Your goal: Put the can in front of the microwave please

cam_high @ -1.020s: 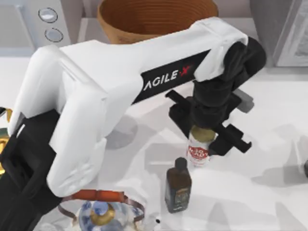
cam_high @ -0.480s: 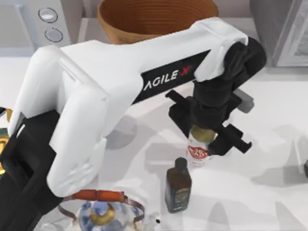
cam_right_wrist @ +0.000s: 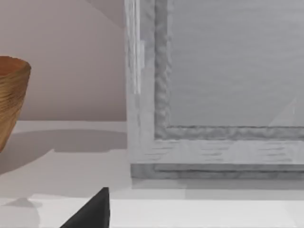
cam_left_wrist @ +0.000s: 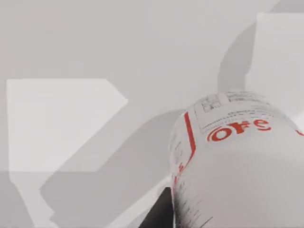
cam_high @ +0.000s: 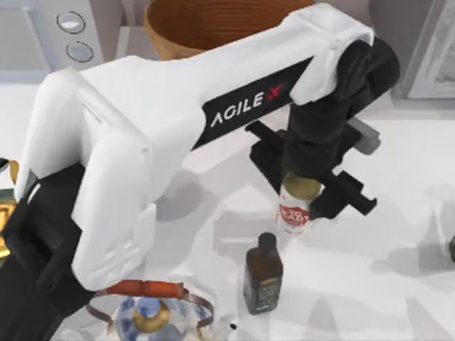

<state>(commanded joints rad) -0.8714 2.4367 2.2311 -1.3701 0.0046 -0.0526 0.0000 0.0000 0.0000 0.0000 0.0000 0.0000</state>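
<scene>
The left gripper (cam_high: pixel 304 190) is pinching the can (cam_high: pixel 294 210) by its gold top just behind the dark bottle (cam_high: pixel 263 273) near the table's (cam_high: pixel 398 227) middle, well apart from the microwave (cam_high: pixel 60 32) sitting at the far left corner.

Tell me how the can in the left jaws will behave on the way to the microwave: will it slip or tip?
The can looks rigid, so the left gripper probably won't dent it. Its smooth label may let it slip if the grip is light. Tall and narrow, it could topple when set down in front of the microwave, or clip the bottle nearby.
</scene>
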